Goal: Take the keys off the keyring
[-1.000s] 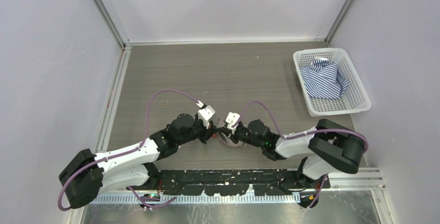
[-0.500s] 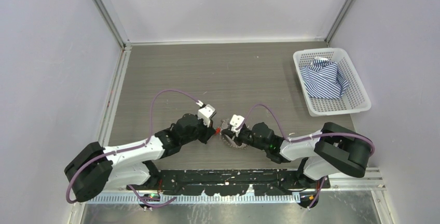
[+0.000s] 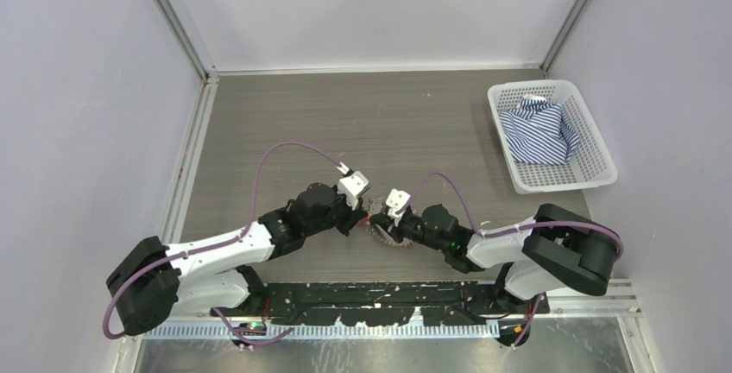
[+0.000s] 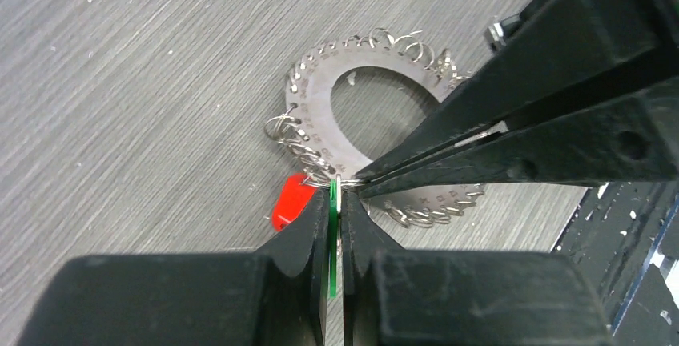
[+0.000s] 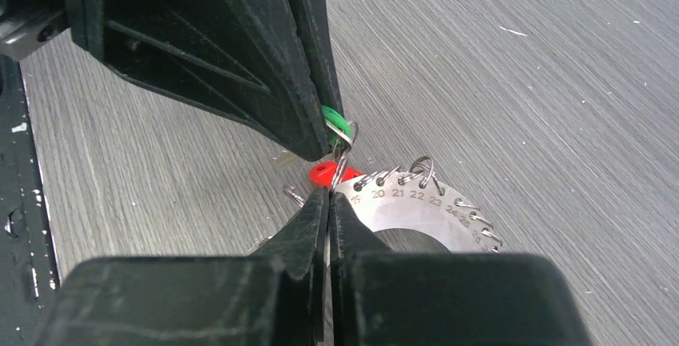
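Nearest me, the right pincer (image 5: 329, 195) is pressed together on a wire loop (image 5: 344, 154) at the rim of the keyring (image 4: 320, 114), seemingly to anchor it flat on the worktop (image 3: 345, 114). The left pincer (image 4: 336, 195) pinches the green key (image 4: 332, 234) on that loop, likely to work it free. A red tag (image 4: 290, 200) lies just beside the keyring, and a basket (image 3: 504, 138) sits well beyond it.

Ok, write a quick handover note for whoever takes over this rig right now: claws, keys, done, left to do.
Left claw: shut on the green key.
Right claw: shut, pinching the small wire ring that carries it, at the numbered disc rim.
Red key: lies beside the disc; attached or loose, cannot tell.
Done: green key gripped, not yet off.
Left: work it off its ring, then check the red key.
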